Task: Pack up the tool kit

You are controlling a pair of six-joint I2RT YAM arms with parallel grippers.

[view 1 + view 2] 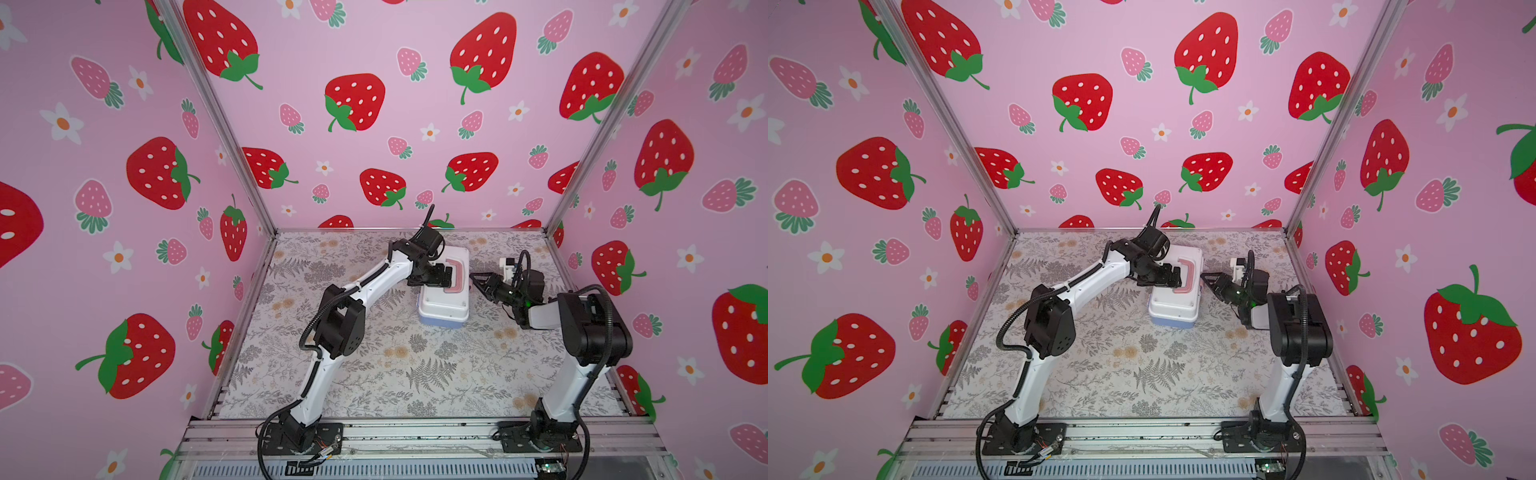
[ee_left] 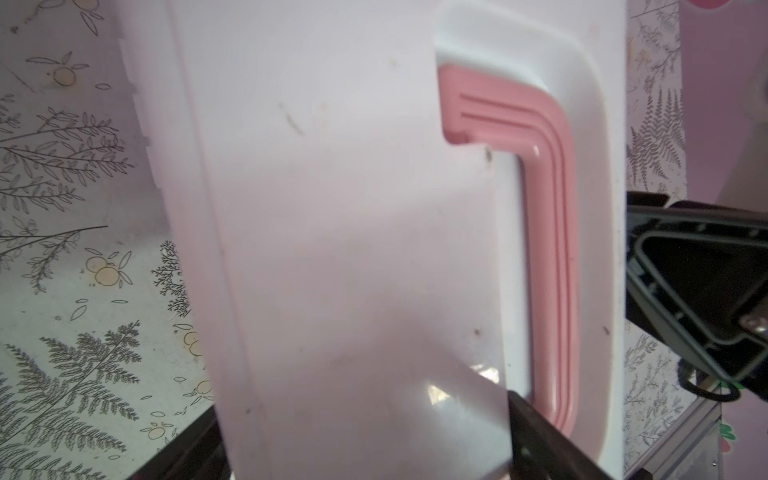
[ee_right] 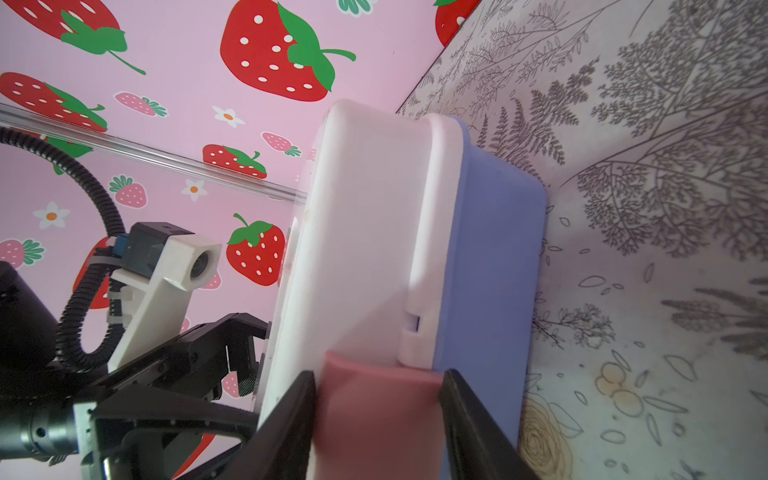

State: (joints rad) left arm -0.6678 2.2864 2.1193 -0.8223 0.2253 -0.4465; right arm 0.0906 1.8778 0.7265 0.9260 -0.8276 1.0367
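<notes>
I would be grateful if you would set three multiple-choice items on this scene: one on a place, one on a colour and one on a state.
1. Where is the right gripper?
A. High in the air, touching nothing.
B. At the pink latch.
C. Out of every view.

2. What colour is the base of the tool kit?
A. Orange.
B. Green.
C. Periwinkle blue.

3. How is the lid?
A. Closed on the base.
B. Standing open.
C. Taken off entirely.

Answers:
1 B, the right wrist view shows the fingers flanking the latch.
2 C, blue shows beneath the white lid.
3 A, the lid sits seated on the base in both top views.
</notes>
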